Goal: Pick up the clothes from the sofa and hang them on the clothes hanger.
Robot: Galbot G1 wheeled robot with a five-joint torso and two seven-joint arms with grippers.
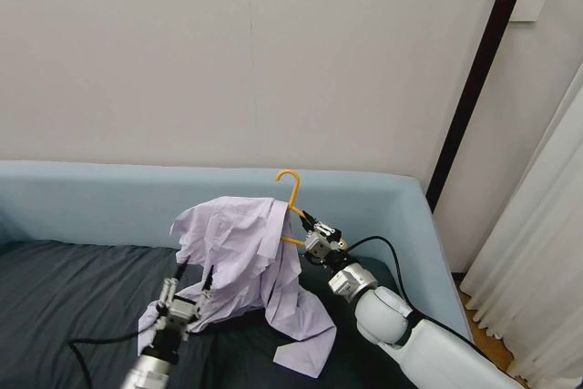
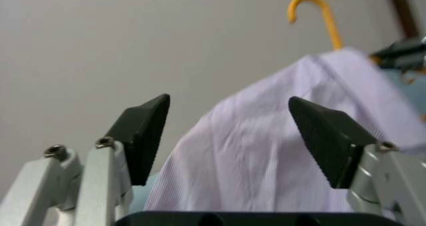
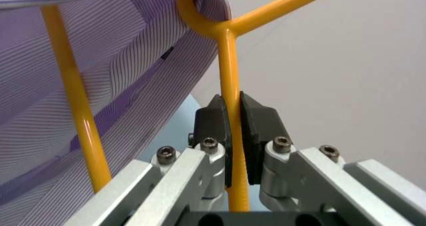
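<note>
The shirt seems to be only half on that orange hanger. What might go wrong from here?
1. The purple shirt hangs bunched on one side of the hanger, so it may slide off onto the sofa.
2. The right gripper pinches just one thin bar; the hanger could twist or slip in that grip.
3. The left gripper is open close to the shirt; a pull on the wrong fold might drag it off.

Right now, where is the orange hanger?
In the head view's middle, the orange hanger stands above the sofa, clamped in the right claw, with the lilac shirt draped over it.
</note>
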